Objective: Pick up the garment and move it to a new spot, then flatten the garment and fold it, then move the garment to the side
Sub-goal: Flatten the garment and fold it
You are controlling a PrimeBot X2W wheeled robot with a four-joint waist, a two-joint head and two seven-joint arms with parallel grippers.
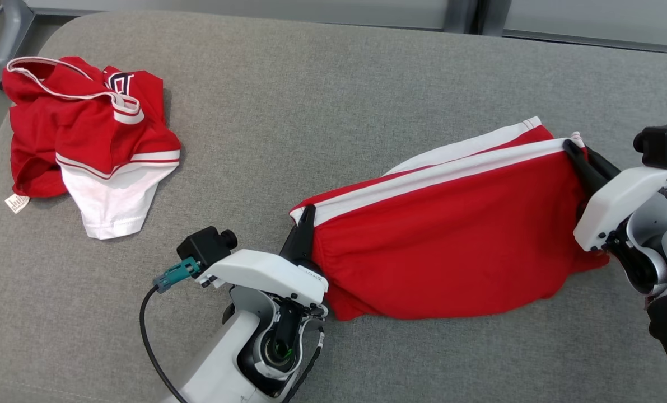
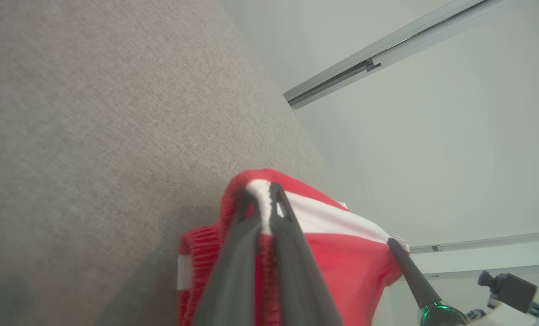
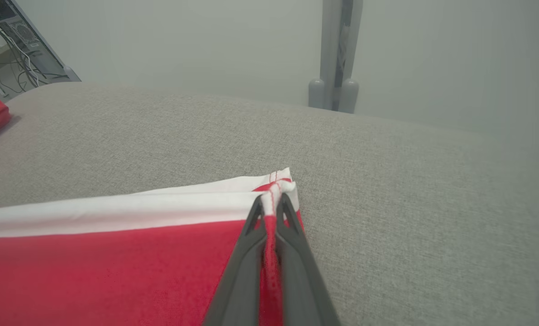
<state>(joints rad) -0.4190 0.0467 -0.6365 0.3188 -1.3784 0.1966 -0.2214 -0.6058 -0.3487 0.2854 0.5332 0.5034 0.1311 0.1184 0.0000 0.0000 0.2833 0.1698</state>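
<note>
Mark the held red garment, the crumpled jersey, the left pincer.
held red garment [image 1: 451, 246]: head view, red front panel.
crumpled jersey [image 1: 81, 129]: head view, red middle folds.
left pincer [image 2: 261, 197]: left wrist view, between its fingertips.

The right hand [image 3: 271, 202] pinches a white-trimmed corner of the red garment [image 3: 115, 267]. The grey tabletop [image 3: 387, 181] spreads beyond it.

Shorts [image 1: 451, 246] lie on the bench [image 1: 311, 112] over to the right, crumpled shirt [image 1: 87, 123] sits on it well apart at the far left.
</note>
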